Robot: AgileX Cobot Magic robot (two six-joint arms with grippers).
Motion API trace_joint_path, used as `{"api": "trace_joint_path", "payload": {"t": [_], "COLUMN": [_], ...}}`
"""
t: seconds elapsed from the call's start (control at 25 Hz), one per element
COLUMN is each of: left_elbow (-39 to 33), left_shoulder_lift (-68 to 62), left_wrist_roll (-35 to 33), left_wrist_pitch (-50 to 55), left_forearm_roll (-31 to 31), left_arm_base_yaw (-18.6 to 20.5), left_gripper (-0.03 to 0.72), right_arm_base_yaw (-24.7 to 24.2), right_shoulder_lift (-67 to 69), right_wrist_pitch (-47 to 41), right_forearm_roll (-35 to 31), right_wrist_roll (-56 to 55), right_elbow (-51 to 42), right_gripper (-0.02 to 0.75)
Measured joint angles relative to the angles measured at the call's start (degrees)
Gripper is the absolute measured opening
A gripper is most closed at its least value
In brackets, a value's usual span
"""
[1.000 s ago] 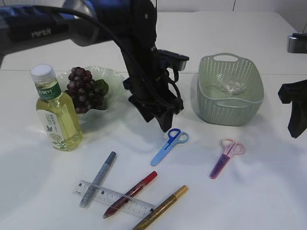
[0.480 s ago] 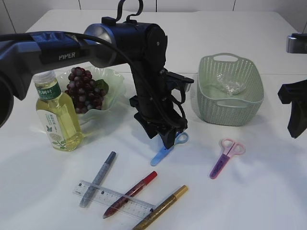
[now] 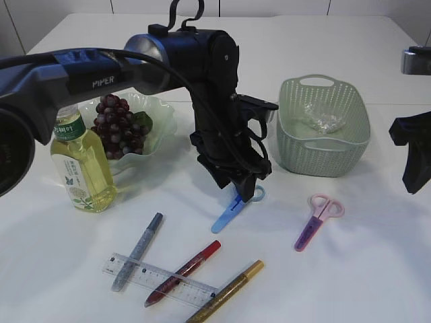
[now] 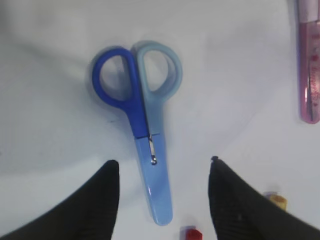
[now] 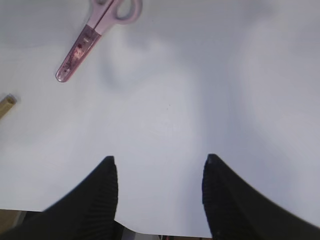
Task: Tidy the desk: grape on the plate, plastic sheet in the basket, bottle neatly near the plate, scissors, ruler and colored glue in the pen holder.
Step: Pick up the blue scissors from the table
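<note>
- While the left gripper (image 4: 162, 192) hangs at lower centre of its wrist view, jaws apart, the blue scissors (image 4: 141, 120) lie flat between them, ungripped.
- Right gripper (image 5: 157, 192): jaws apart, empty; pink scissors (image 5: 95, 35) upper left.

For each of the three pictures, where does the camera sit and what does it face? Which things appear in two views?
Exterior view: across the white table, looking down at a slant; left arm reaching in, right gripper at the edge.
Left wrist view: straight down on the blue plastic scissors, which lie between the open left gripper tips.
Right wrist view: down on bare table past open fingers; pink plastic scissors at top.
Shared: both scissors also show in the exterior view.
</note>
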State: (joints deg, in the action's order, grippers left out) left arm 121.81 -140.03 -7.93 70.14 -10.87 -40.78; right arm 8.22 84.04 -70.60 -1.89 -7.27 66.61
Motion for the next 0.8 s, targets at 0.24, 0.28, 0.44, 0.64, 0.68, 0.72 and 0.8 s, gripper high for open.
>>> {"api": "trace_joint_path", "payload": {"t": [0.24, 0.28, 0.44, 0.64, 0.68, 0.72, 0.8], "left_elbow": [1.53, 1.53, 1.53, 1.53, 1.53, 1.53, 1.56], "left_shoulder_lift": [-0.89, -0.99, -0.99, -1.01, -1.11, -1.11, -1.62], "left_wrist_roll": [0.0, 0.0, 0.0, 0.0, 0.0, 0.0, 0.0], "left_wrist_pitch": [0.0, 0.0, 0.0, 0.0, 0.0, 0.0, 0.0], "left_forearm_roll": [0.23, 0.23, 0.23, 0.31, 0.31, 0.31, 0.31], "left_arm_base_yaw": [0.0, -0.09, -0.09, -0.09, -0.09, -0.09, -0.09], "left_gripper": [0.417, 0.417, 0.417, 0.417, 0.417, 0.417, 0.417], "right_arm_base_yaw": [0.0, 0.0, 0.0, 0.0, 0.0, 0.0, 0.0], "right_shoulder_lift": [0.0, 0.0, 0.0, 0.0, 0.0, 0.0, 0.0], "right_wrist_pitch": [0.0, 0.0, 0.15, 0.15, 0.15, 0.15, 0.15], "right_forearm_roll": [0.0, 0.0, -0.04, -0.04, -0.04, -0.04, -0.04], "right_wrist_roll": [0.09, 0.09, 0.22, 0.22, 0.22, 0.22, 0.22], "right_elbow": [0.0, 0.0, 0.0, 0.0, 0.0, 0.0, 0.0], "right_gripper": [0.43, 0.43, 0.43, 0.43, 0.43, 0.43, 0.43]}}
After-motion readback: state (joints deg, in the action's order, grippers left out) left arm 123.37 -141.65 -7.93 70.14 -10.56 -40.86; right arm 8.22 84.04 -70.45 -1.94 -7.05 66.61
